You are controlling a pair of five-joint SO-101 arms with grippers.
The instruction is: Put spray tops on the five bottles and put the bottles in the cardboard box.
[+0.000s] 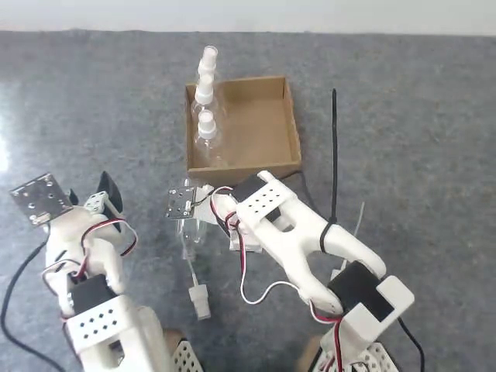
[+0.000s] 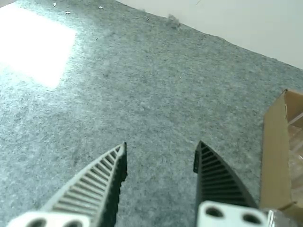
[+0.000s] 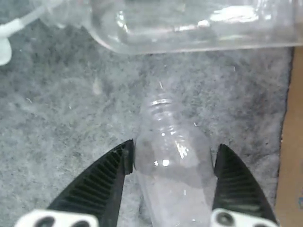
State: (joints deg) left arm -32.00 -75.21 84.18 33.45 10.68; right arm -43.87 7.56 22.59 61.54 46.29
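Uncapped bottle (image 3: 173,179) is laid just below the cardboard box (image 1: 293,116), mid-frame, straddled by spread jaws of the right gripper (image 3: 173,144), probably for lifting; the left gripper (image 2: 162,143) is kept agape, lower left.

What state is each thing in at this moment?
cardboard box: open-topped, bottles inside.
bottles in box: upright, spray tops on.
lying bottle: on the table, spray top at neck, seating unclear.
topless bottle: lying, uncapped, between right jaws.
left gripper: open, empty.
right gripper: open, straddling topless bottle.
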